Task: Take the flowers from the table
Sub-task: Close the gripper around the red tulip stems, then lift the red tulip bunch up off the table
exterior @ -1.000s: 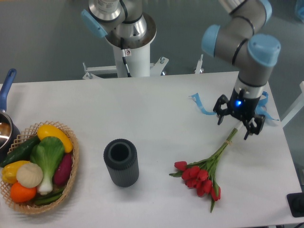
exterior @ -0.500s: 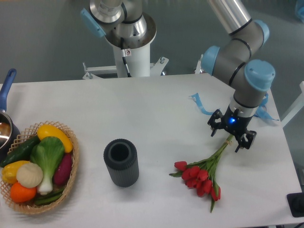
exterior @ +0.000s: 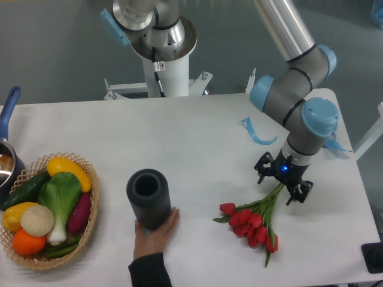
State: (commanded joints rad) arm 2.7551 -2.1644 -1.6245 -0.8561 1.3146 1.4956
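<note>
Gripper (exterior: 282,186) low over the bench (exterior: 197,137), toward the right side. Jaws spread wide, one finger at about 10 o'clock of the stems, the other at about 4 o'clock, straddling the upper stem end of the flowers (exterior: 254,218). Nothing clamped; whether the fingertips touch the bench surface cannot be told. A small blue light shows on the gripper body.

Flowers lie flat on the bench, stems running up toward 1 o'clock into the gap between the jaws, red buds bunched at the lower end toward 7 o'clock. Green leaves mixed among the buds.

Blue ribbon scrap (exterior: 256,133) lies on the bench at about 11 o'clock of the gripper, apart from it. Another bit of blue ribbon (exterior: 338,145) shows behind the arm at the right edge.

Dark ribbed cylinder (exterior: 148,198), open at the top, stands at 9 o'clock of the flowers, well apart. A human hand (exterior: 154,235) reaches in from the bottom edge and grips its base.

Wicker basket (exterior: 90,215) at the far left of the bench, holding mixed vegetables. A pot with a blue handle (exterior: 8,113) sits at the left edge, partly cut off.
</note>
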